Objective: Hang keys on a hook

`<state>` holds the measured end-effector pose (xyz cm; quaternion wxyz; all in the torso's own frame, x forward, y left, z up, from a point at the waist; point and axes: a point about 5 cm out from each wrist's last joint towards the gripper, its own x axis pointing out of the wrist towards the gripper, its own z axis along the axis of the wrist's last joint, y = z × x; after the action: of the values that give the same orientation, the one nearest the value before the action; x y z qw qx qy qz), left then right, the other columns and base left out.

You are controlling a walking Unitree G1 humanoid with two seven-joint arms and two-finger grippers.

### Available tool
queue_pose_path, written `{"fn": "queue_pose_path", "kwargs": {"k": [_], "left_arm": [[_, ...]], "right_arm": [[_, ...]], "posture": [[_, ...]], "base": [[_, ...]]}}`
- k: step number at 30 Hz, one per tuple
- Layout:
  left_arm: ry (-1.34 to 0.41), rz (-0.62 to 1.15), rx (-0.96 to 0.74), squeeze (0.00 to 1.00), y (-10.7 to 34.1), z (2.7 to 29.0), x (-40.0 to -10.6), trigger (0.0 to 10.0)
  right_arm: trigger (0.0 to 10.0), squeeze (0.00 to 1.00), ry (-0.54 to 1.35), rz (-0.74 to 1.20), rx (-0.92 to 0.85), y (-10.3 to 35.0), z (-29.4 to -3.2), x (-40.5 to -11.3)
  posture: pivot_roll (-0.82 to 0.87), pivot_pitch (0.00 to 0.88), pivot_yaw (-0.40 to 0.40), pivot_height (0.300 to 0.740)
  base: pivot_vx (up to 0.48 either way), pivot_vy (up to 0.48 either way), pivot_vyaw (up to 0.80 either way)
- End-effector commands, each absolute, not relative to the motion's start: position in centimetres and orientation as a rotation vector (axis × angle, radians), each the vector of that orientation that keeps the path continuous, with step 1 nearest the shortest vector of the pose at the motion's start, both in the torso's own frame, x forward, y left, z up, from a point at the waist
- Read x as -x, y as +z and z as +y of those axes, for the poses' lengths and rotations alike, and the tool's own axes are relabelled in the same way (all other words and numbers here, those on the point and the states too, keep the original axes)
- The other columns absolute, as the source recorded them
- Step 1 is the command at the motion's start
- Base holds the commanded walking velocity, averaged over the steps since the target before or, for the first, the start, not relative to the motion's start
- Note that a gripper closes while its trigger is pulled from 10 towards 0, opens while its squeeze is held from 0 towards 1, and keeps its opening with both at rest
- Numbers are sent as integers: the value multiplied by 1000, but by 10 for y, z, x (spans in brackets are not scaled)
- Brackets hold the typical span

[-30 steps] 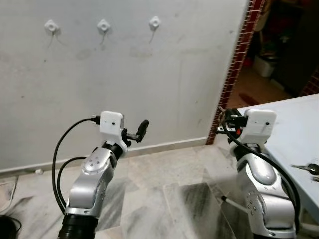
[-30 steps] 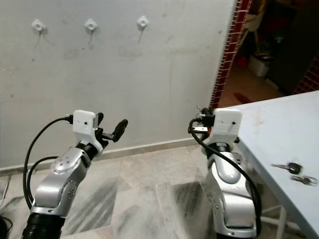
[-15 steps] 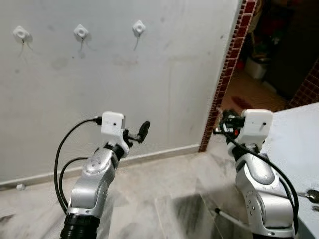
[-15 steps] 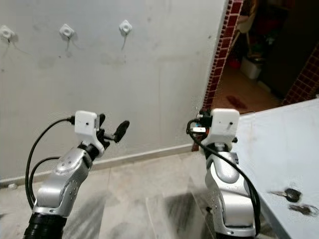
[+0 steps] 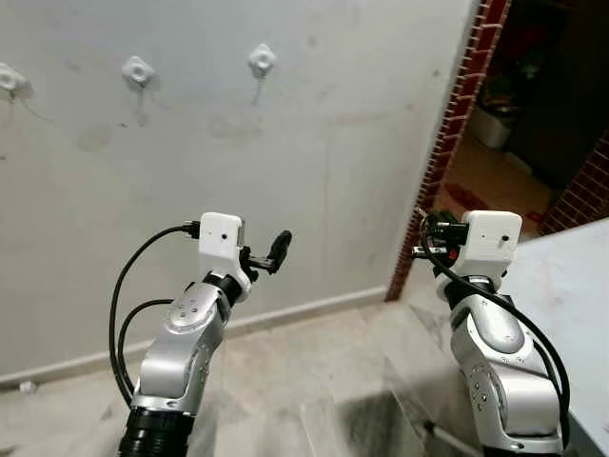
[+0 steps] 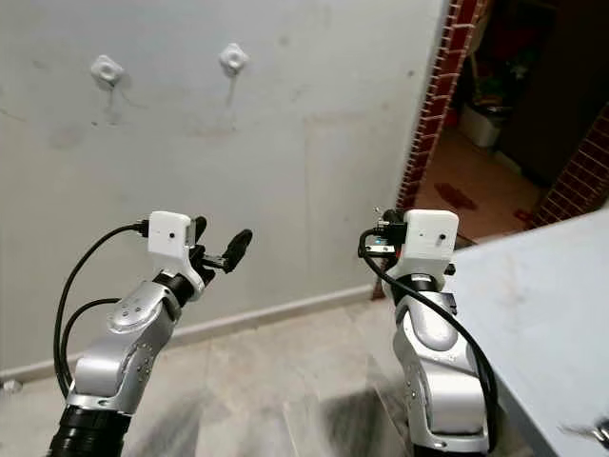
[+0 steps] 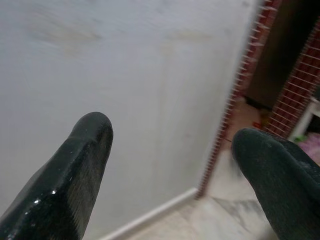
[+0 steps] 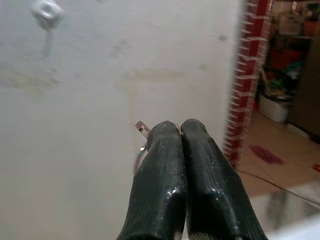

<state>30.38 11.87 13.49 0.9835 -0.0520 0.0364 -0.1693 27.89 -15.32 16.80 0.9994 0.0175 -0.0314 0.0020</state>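
Note:
White hooks [image 5: 262,59] [image 5: 137,69] sit in a row high on the grey wall, one of them also in the right wrist view [image 8: 46,9]. My right gripper [image 8: 181,126] is shut, and a small metal key tip [image 8: 142,129] with a bit of ring sticks out beside its fingers. In the head views that gripper [image 5: 425,240] is raised at chest height, far below and right of the hooks. My left gripper [image 5: 265,257] is held up facing the wall, open and with nothing in it; its two fingers [image 7: 75,175] stand wide apart.
A red-brick door edge [image 5: 457,124] borders the wall on the right, with a dark room behind it. A pale blue table [image 6: 542,305] stands at the right, with another set of keys [image 6: 595,430] near its front edge. Marble floor lies below.
The whole view has shifted as the camera moved: hooks slid left, the table slid right and down. Both arms keep the same pose, and the right gripper stays shut.

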Motion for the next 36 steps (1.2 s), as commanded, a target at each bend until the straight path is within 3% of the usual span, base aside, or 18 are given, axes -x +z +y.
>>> {"fn": "queue_pose_path", "kwargs": {"k": [1, 13, 20, 36], "left_arm": [[-306, 68, 86, 0, 137, 129, -306, 10000], [-300, 69, 71, 0, 136, 128, -306, 10000], [-310, 60, 93, 0, 137, 126, -306, 10000], [-315, 58, 94, 0, 137, 124, -305, 10000]], "right_arm": [[10000, 0, 40, -87, -48, 174, -143, -280], [10000, 0, 49, -98, -50, 176, -141, -280], [10000, 0, 51, -100, -49, 176, -141, -280], [10000, 0, 62, -100, -46, 176, -139, -281]], "posture": [[61, 0, -13, 740], [60, 0, -14, 740], [60, 0, -15, 740], [62, 0, -17, 740]], "base": [[341, 337, 0], [362, 237, 0], [0, 0, 0], [0, -390, 0]]}}
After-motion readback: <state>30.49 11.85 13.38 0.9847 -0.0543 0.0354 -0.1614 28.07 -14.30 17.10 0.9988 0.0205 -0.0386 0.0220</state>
